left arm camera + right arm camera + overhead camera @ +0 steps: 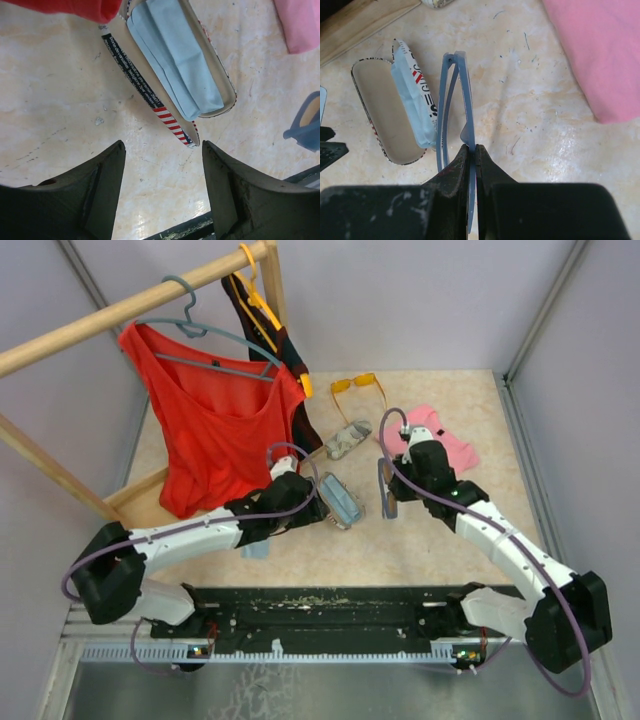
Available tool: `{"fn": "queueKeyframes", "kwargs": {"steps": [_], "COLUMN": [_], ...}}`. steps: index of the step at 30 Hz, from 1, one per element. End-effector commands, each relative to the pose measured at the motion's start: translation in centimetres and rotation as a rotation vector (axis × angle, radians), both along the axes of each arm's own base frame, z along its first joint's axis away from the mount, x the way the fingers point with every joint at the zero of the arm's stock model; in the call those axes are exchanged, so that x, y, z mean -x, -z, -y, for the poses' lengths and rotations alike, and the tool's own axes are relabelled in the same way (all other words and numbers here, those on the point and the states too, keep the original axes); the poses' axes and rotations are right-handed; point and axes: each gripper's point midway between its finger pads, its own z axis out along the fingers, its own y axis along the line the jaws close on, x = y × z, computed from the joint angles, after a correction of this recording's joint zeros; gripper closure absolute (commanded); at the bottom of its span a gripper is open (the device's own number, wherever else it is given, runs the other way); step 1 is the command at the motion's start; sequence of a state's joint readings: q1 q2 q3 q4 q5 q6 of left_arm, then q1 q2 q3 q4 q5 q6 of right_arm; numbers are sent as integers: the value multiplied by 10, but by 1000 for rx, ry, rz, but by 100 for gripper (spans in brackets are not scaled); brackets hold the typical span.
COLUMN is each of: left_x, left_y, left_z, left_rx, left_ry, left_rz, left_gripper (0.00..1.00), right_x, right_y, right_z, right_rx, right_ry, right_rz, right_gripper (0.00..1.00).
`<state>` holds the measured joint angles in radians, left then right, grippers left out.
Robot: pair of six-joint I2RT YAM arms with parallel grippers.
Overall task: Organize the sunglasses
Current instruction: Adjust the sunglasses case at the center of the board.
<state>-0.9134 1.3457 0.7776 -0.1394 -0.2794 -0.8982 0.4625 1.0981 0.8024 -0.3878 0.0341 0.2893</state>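
Note:
The slim greyish-lilac sunglasses (456, 95) hang folded and edge-on above the table, with my right gripper (474, 148) shut on their frame; in the top view they (387, 490) are just right of the open case. The orange-lensed sunglasses (358, 386) lie at the back of the table. An open patterned case (220, 80) holds a light-blue cloth (175, 60). My left gripper (162, 150) hovers open just in front of that case's lid, nothing between its fingers.
A second patterned case (347, 440) lies behind the open one (340, 502). A pink cloth (447, 445) is at the right. A red top (215, 420) hangs from the wooden rack (120, 310) at the left. Another light-blue cloth (255, 549) lies under my left arm.

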Motion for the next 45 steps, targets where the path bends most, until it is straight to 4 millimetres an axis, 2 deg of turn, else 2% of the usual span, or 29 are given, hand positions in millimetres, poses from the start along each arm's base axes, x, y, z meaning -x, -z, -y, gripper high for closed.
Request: {"fn": "queueKeyframes", "kwargs": {"steps": [1, 9, 16, 28, 40, 45], "left_x": [-12, -29, -41, -51, -55, -54], "left_y": [0, 17, 30, 49, 40, 31], "left_z": [19, 18, 24, 22, 18, 13], "left_rx": [92, 118, 141, 102, 48, -6], "left_ry": [-100, -199, -202, -204, -154, -108], "left_rz": [-69, -67, -84, -105, -51, -24], "left_gripper": [31, 31, 37, 47, 61, 63], "right_x": [-5, 3, 7, 10, 14, 17], "right_y": [-20, -26, -30, -34, -37, -36], "right_z": [1, 6, 8, 9, 10, 8], "right_rx": [-33, -46, -51, -50, -58, -66], "right_ry": [24, 32, 33, 32, 31, 19], "right_rz": [75, 88, 92, 99, 102, 93], "right_gripper": [100, 100, 100, 100, 100, 100]}}
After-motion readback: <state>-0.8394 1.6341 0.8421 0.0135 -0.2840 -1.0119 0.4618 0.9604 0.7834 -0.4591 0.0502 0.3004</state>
